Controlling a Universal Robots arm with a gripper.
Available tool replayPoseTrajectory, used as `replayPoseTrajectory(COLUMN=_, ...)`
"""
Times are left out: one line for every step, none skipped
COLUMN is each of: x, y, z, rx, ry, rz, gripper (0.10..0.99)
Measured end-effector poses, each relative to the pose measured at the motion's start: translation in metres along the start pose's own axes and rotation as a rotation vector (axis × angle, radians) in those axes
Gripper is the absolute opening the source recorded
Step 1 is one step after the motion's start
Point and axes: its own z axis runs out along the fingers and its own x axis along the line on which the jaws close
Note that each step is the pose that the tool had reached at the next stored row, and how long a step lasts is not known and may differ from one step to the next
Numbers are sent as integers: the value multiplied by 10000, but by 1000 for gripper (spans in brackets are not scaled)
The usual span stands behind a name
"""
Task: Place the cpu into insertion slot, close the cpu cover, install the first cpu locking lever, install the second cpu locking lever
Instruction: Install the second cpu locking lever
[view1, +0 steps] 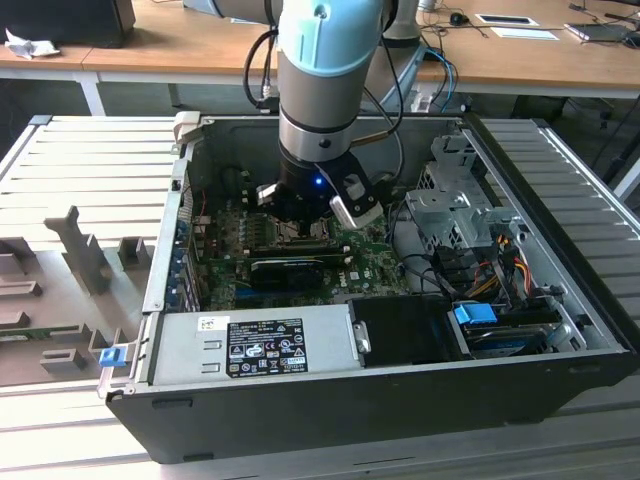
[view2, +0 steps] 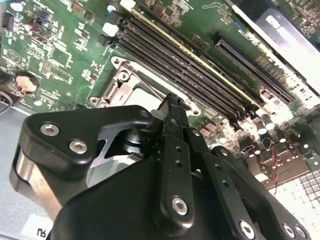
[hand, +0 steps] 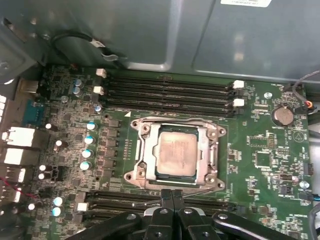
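The cpu (hand: 175, 154) is lying seated in its socket on the motherboard (hand: 260, 150), with the cover (hand: 176, 127) lying flat around it. The pincer (hand: 172, 196) is hovering clenched and empty at the socket's edge, beside a thin lever (view2: 145, 80).

The motherboard (hand: 260, 150) is deep green, speckled with small silver solder dots and pale blue-topped capacitors (hand: 86, 152). At centre frame in the first wrist view, the cpu (hand: 175, 154) is a dull tan-silver, ringed by the bright silver cpu cover (hand: 205, 150). The memory slots (hand: 165, 92) are black with white end clips. The pincer (hand: 172, 196) is matte black with silver screws. In the exterior view, the arm (view1: 325, 60) is pale blue and grey, the case (view1: 380, 400) black, and the bench (view1: 150, 45) light wood.
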Motion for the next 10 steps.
replayPoseTrajectory(x=16, y=-3, z=16, rx=-14, ry=2, rz=-7, gripper=106)
replayPoseTrajectory(x=36, y=-8, z=45, rx=-41, ry=3, rz=-23, gripper=106)
replayPoseTrajectory(x=48, y=-14, z=75, rx=-61, ry=4, rz=-37, gripper=106)
replayPoseTrajectory(x=65, y=-20, z=109, rx=-100, ry=9, rz=-73, gripper=106)
replayPoseTrajectory(x=77, y=-25, z=135, rx=-123, ry=14, rz=-103, gripper=106)
replayPoseTrajectory(x=84, y=-27, z=150, rx=-136, ry=16, rz=-121, gripper=106)
replayPoseTrajectory(x=93, y=-30, z=161, rx=-153, ry=19, rz=-136, gripper=106)
replayPoseTrajectory(x=110, y=-30, z=164, rx=-176, ry=20, rz=-144, gripper=106)
replayPoseTrajectory(x=125, y=-33, z=165, rx=-195, ry=16, rz=-145, gripper=106)
replayPoseTrajectory(x=132, y=-37, z=164, rx=-213, ry=15, rz=-146, gripper=106)
